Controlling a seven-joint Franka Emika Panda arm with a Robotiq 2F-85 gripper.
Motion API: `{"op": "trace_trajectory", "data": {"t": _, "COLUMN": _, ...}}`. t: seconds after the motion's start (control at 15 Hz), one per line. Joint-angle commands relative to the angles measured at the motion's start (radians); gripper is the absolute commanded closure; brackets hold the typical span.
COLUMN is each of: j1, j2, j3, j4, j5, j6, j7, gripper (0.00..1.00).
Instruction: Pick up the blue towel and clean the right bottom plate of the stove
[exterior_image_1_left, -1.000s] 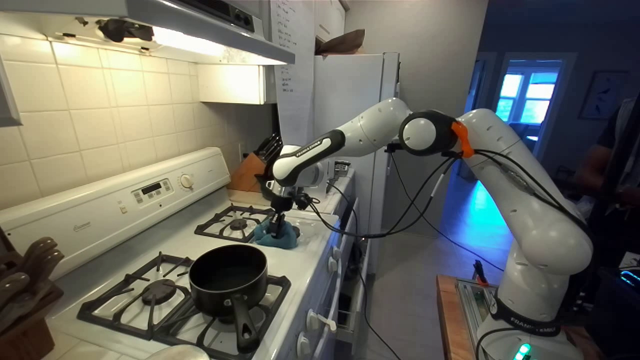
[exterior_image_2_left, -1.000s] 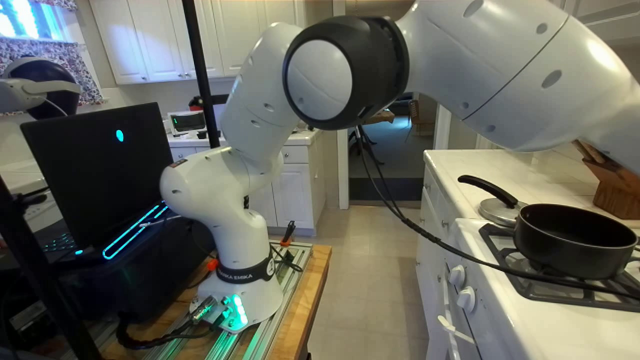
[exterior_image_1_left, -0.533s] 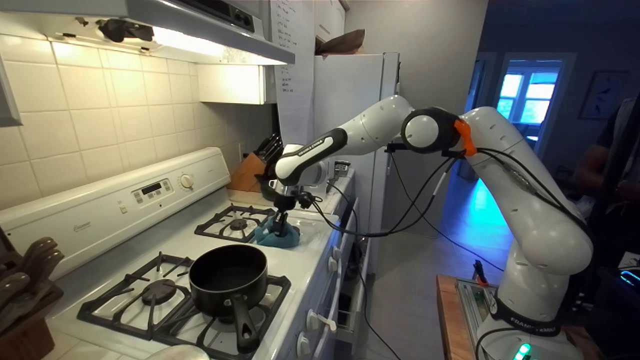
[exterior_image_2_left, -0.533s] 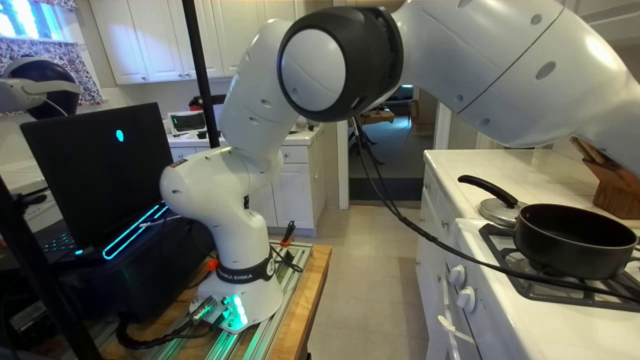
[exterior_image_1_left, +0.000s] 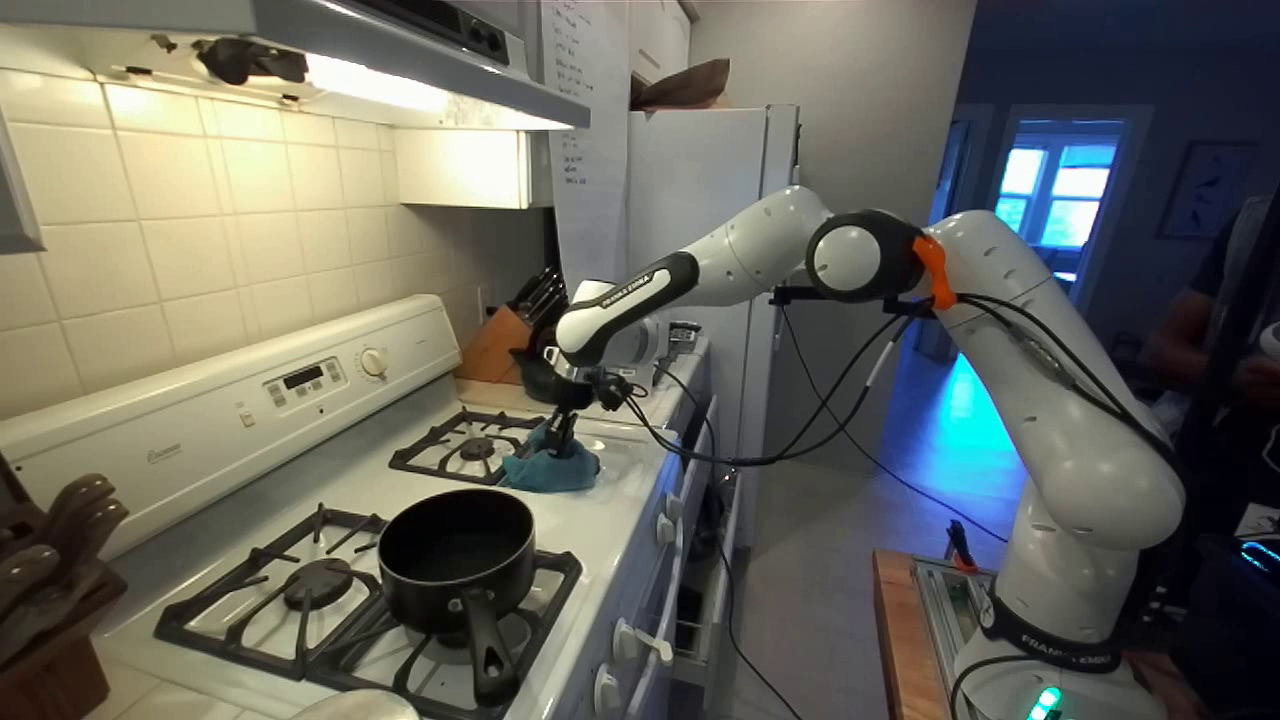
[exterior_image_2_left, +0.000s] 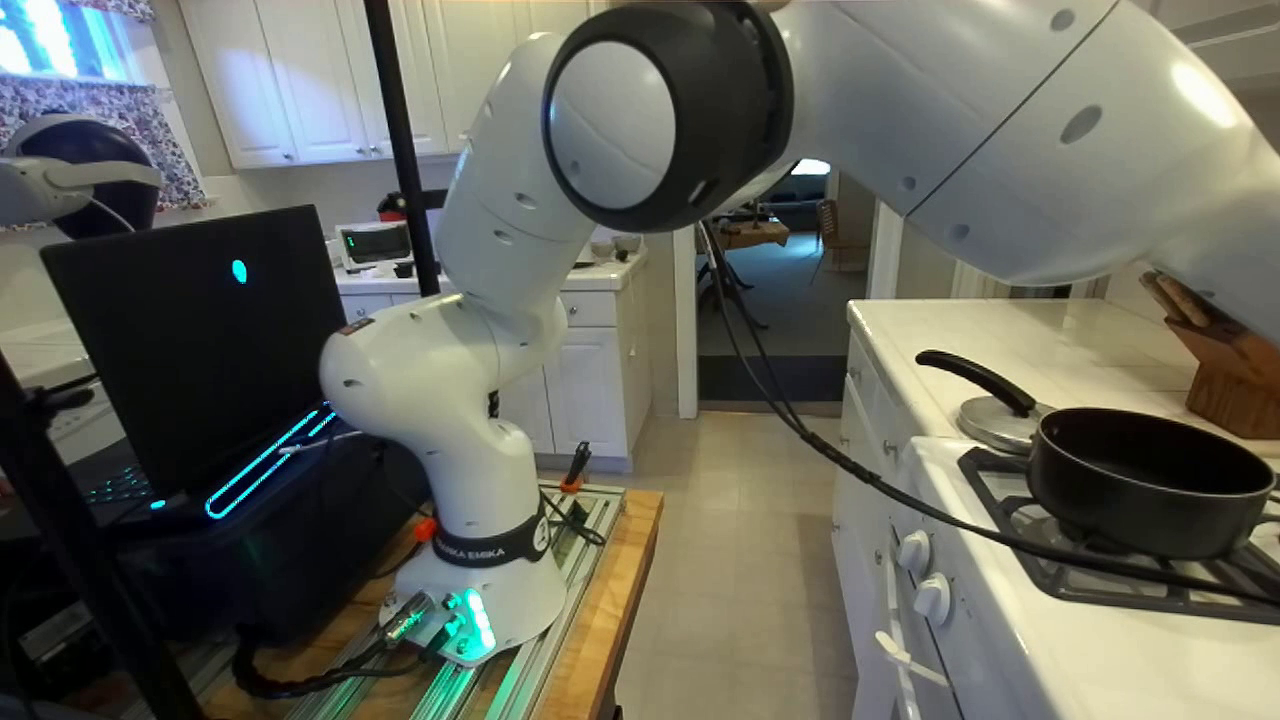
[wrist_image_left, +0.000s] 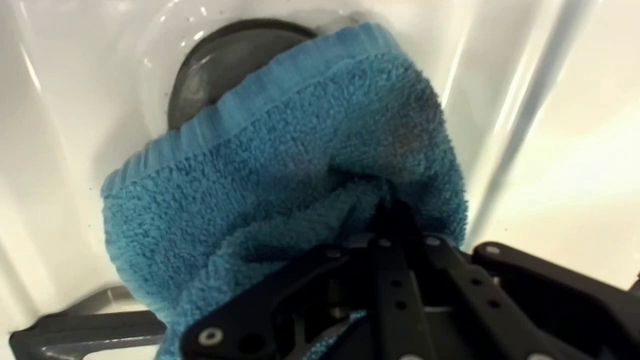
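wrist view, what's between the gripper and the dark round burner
The blue towel: in the wrist view it fills the stretch from the gripper to the dark round burner, hiding part of the burner.

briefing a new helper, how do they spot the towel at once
Find the white stove under the range hood. Along its front side, go from the black pot to the gripper. The towel is the bunched cloth in its grip: blue, unlike the dark grate and white stove.
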Motion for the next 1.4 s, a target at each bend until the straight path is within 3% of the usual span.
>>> {"op": "trace_trajectory", "data": {"t": 0.0, "j1": -0.01, "j2": -0.027, "j3": -0.011, "j4": -0.03, "j5": 0.032, "j6": 0.095, "j7": 0.069, "gripper": 0.99}}
{"op": "trace_trajectory", "data": {"t": 0.2, "j1": -0.008, "j2": -0.013, "j3": -0.042, "j4": -0.009, "j5": 0.024, "j6": 0.172, "j7": 0.197, "gripper": 0.99}}
{"op": "trace_trajectory", "data": {"t": 0.67, "j1": 0.07, "j2": -0.005, "j3": -0.222, "j4": -0.021, "j5": -0.114, "j6": 0.245, "j7": 0.456, "gripper": 0.99}}
{"op": "trace_trajectory", "data": {"t": 1.0, "j1": 0.14, "j2": -0.01, "j3": -0.328, "j4": -0.027, "j5": -0.274, "j6": 0.17, "j7": 0.552, "gripper": 0.99}}
{"op": "trace_trajectory", "data": {"t": 1.33, "j1": 0.134, "j2": -0.019, "j3": -0.297, "j4": -0.023, "j5": -0.324, "j6": -0.036, "j7": 0.497, "gripper": 0.99}}
